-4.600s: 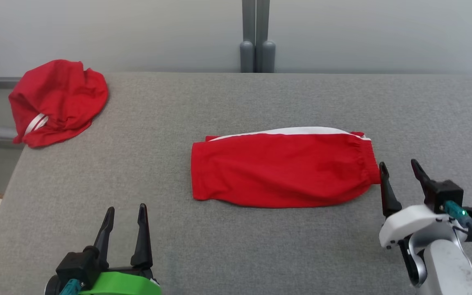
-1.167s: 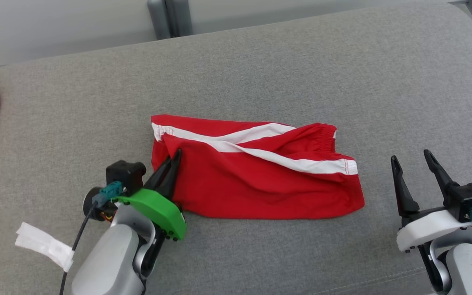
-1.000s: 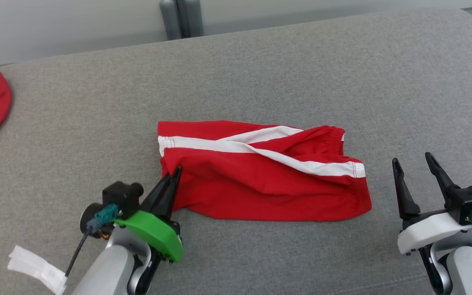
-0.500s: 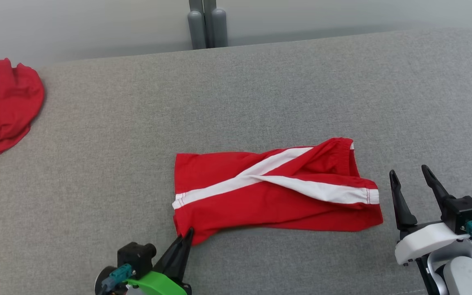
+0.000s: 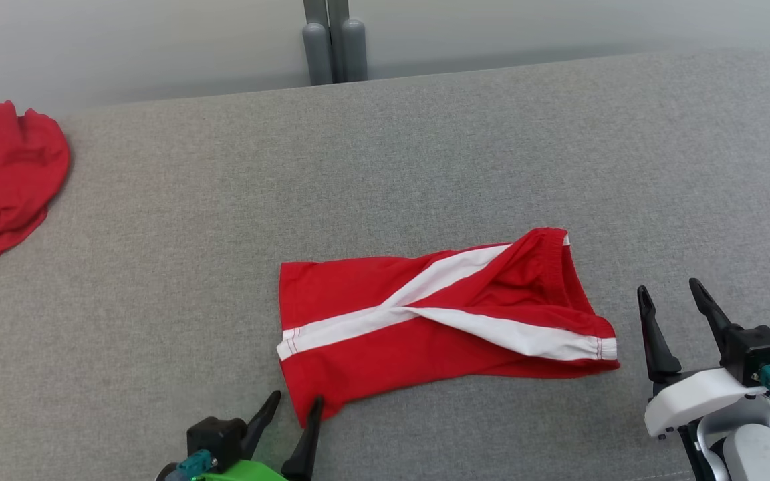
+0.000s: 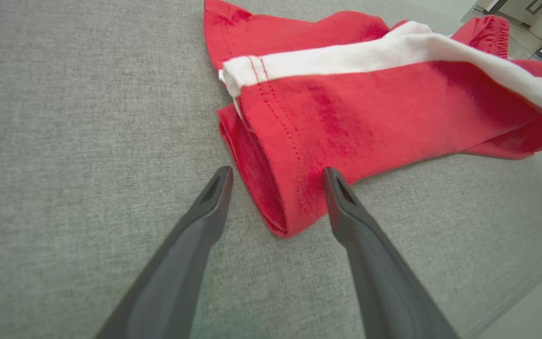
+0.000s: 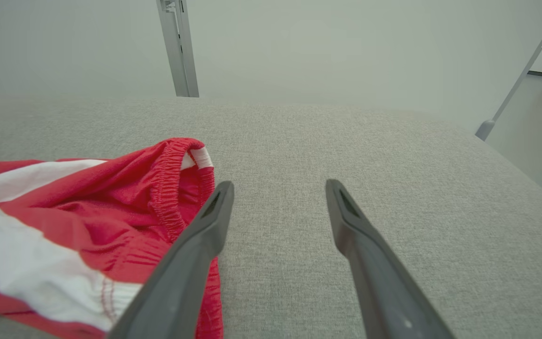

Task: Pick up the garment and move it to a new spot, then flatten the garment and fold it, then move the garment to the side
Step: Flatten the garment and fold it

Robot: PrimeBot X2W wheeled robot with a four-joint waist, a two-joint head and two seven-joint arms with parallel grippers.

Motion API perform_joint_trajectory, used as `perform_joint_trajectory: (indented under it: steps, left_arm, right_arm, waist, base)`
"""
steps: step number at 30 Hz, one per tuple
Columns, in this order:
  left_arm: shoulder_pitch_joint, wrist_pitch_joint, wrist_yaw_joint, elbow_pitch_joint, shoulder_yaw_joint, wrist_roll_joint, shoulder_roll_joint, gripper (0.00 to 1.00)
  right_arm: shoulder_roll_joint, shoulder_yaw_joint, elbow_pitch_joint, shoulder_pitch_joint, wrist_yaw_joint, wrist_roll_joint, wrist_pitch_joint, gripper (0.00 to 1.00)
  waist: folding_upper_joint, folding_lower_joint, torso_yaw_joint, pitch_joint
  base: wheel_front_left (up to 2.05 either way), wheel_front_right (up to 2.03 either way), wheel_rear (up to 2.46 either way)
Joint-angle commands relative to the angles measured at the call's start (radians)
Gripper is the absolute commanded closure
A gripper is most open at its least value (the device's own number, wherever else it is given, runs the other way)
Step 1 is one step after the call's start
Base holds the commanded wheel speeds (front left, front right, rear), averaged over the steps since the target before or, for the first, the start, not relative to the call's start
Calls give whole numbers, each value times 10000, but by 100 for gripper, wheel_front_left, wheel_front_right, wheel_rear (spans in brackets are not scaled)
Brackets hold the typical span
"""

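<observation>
Now the garment (image 5: 425, 334), red shorts with white side stripes, is lying near the front middle of the grey tabletop (image 5: 425, 147). I am judging that the moving step is ending and the flattening step is beginning. The cloth is not lying flat: the two white stripes are crossing each other, and the waistband (image 7: 172, 188) at the right end is standing up in a loose fold. The left gripper (image 5: 297, 399) is sitting at the garment's near left corner with its jaws apart. In the left wrist view the hem corner (image 6: 280, 207) is lying between the two fingers and nothing is being clamped. The right gripper (image 5: 667, 288) is waiting just beside the waistband end, its jaws also wide apart and holding nothing. The next move is probably calling for both arms: each one closing on one end of the shorts and drawing the ends away from each other, so that the twist is coming out before any fold. For room, the far half and the right part of the tabletop are lying bare, so spreading toward there is looking safe. In the left wrist view the tabletop's near edge is showing close to the fingers, so pulling further toward the robot is risking a slide over it. Another red garment (image 5: 4, 174) is resting at the far left edge, well apart.
</observation>
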Motion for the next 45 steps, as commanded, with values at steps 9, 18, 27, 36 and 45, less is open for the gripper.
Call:
perform_joint_trajectory:
  steps: [9, 18, 27, 36, 45]
  left_arm:
    - [226, -200, 289, -1073, 957, 34, 80, 0]
    - [495, -203, 657, -2656, 1931, 793, -108, 0]
    - [1010, -205, 855, -3284, 2928, 1313, -559, 0]
    - [1262, -204, 678, -3147, 3322, 1820, -794, 0]
    - [1416, -205, 484, -2992, 3474, 2257, -954, 0]
  right_arm:
    - [152, -393, -392, 92, -13, -86, -30, 0]
    - [336, 20, -994, -7, -13, -7, -30, 0]
    - [687, 261, -1185, -139, -13, -105, -32, 0]
    - [919, 448, -1069, -212, -13, -124, -30, 0]
    - [904, 554, -961, -74, -13, -174, -32, 0]
  waist:
    - [0, 0, 104, -111]
    - [0, 0, 123, -243]
    - [0, 0, 105, -584]
    - [0, 0, 206, -885]
    - [0, 0, 284, -1024]
  base:
    - [0, 0, 0]
    - [0, 0, 0]
    - [0, 0, 0]
    - [0, 0, 0]
    - [0, 0, 0]
